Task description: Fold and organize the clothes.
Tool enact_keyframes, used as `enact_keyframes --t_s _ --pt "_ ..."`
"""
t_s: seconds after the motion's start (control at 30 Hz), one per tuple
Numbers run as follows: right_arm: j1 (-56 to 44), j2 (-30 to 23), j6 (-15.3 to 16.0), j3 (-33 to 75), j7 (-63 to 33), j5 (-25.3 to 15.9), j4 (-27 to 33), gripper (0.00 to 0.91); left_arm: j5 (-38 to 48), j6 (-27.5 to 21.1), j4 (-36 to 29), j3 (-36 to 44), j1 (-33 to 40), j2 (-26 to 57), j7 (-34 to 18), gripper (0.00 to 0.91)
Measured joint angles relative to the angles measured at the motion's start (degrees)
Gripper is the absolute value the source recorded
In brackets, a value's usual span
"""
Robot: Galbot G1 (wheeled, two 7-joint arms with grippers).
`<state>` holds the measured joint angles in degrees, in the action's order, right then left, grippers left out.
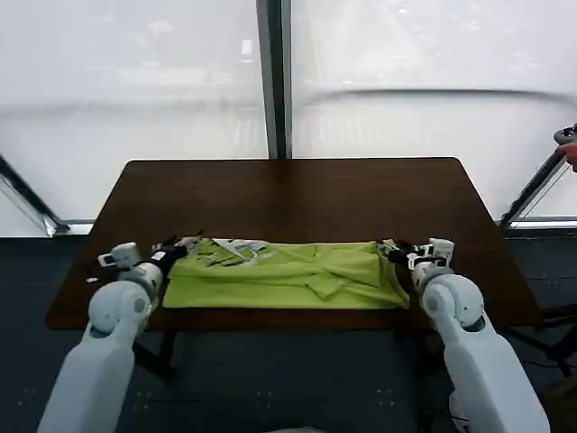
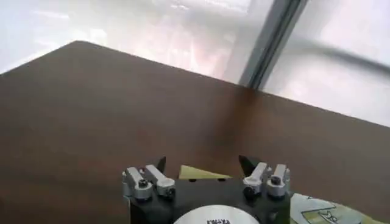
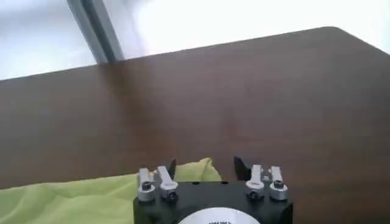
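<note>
The lime-green T-shirt (image 1: 288, 273) lies on the near half of the dark brown surface (image 1: 297, 194) as a long, low band, already folded over on itself, its long axis running side to side across the robot's front. That axis decides the coming move: each end of the band sits right at one claw, so neither arm is nearer to the shirt as a whole, and each has its own end. The left claw (image 1: 173, 250) is at the shirt's left end, by the far corner where the small white print (image 1: 236, 250) shows; in the left wrist view the left claw's two dark fingertips (image 2: 160, 164) stand apart with a corner of green fabric showing in the gap between them, so it reads as open around the edge rather than clamped on it. The right claw (image 1: 395, 253) is at the right end's far corner, and in the right wrist view its fingertips (image 3: 172, 167) are likewise spread, with the shirt's corner rising between them. From either claw the cloth stretches inward toward the other. Judging from this layout, the next fold would probably bring the two ends together along the long axis, or carry the far edge toward the near one.
</note>
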<state>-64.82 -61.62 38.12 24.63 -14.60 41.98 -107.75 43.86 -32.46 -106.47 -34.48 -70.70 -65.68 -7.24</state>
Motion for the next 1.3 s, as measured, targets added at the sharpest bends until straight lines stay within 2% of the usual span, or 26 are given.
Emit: enact_keyframes --t_s 0.47,0.87,0.93,0.97,1.1,1.3 --pt "2.54 -4.06 -0.35 -0.63 -0.09 -1.15 5.47 0.878 -1.53 0.36 5.86 2.4 4.9 -1.33 -0.13 0.878" --pt "2.84 -4.57 0.0 -1.0 -0.06 -1.56 5.94 0.878 -1.6 0.52 7.27 2.49 4.67 -1.78 -0.2 0.878" --pt "2.57 -4.57 0.03 -0.98 -0.02 -1.68 5.7 0.848 -1.6 0.52 7.27 2.47 4.58 -1.79 -0.19 0.878" --pt "2.44 -4.56 0.02 -0.94 0.04 -1.76 5.58 0.78 -1.59 0.54 7.26 2.45 4.51 -1.79 -0.19 0.878" --pt "2.16 -4.71 -0.55 -0.47 0.02 -1.88 5.28 0.722 -1.59 0.73 6.87 2.38 4.21 -1.79 -0.07 0.878" --pt "2.1 -5.48 -4.53 0.39 -1.16 -1.88 5.7 0.683 -1.64 1.36 6.35 1.96 4.17 -1.73 -0.04 0.858"
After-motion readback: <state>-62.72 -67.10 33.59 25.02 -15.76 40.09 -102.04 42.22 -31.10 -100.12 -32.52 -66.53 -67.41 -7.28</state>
